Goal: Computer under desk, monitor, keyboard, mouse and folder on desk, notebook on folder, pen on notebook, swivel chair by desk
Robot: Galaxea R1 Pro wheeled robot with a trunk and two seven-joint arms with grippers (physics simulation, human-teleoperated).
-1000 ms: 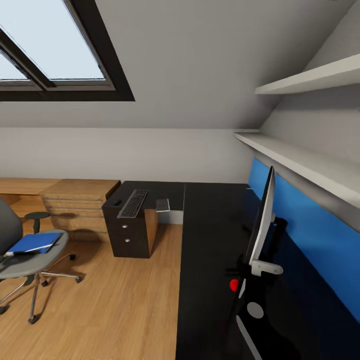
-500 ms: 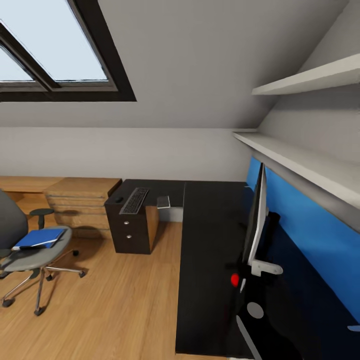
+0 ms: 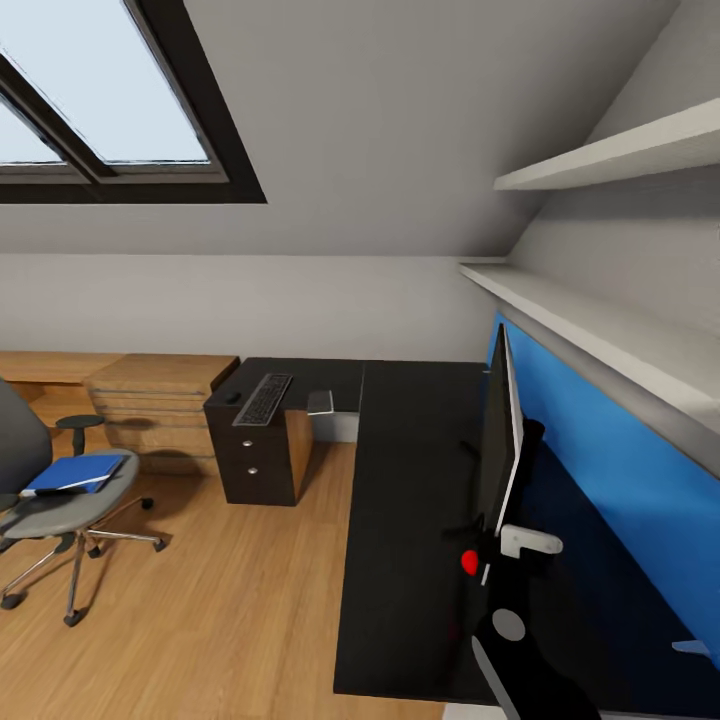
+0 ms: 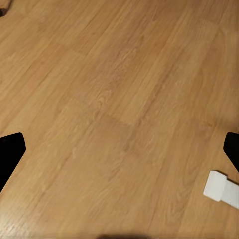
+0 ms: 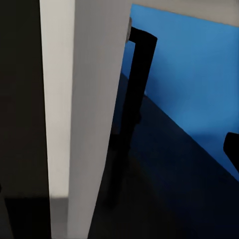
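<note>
Nearest to me, at the lower right of the head view, my right gripper [image 3: 515, 545] is at the bottom corner of the monitor [image 3: 500, 440], just by its red dot. In the right wrist view the white back of the monitor fills the space before the fingers, and one dark fingertip [image 5: 231, 149] shows at the edge. The other one is hidden behind the panel, so I cannot tell if the pincer clamps the screen or only stands around it. The monitor stands upright and edge-on to me on the black desk [image 3: 410, 480], on its thin stem [image 5: 137, 84], close to the blue wall panel [image 3: 600, 440]. I judge this is the right place for it, with free desk surface in front for the other things.

My left gripper [image 4: 119, 149] hangs wide and holds nothing over the wood floor [image 4: 119, 89] (kept low, I think, out of the way).

Further, at the centre left, the keyboard [image 3: 262, 398] lies on the far wing of the desk, well apart from the monitor. A small dark thing beside it may be the mouse. At the left edge the swivel chair [image 3: 70, 510] carries the blue folder [image 3: 75, 472] on its seat. It stands away from the desk, with open floor between. The oak drawer unit [image 3: 160, 400] is behind it, and the skylight [image 3: 100, 100] is at the upper left.
</note>
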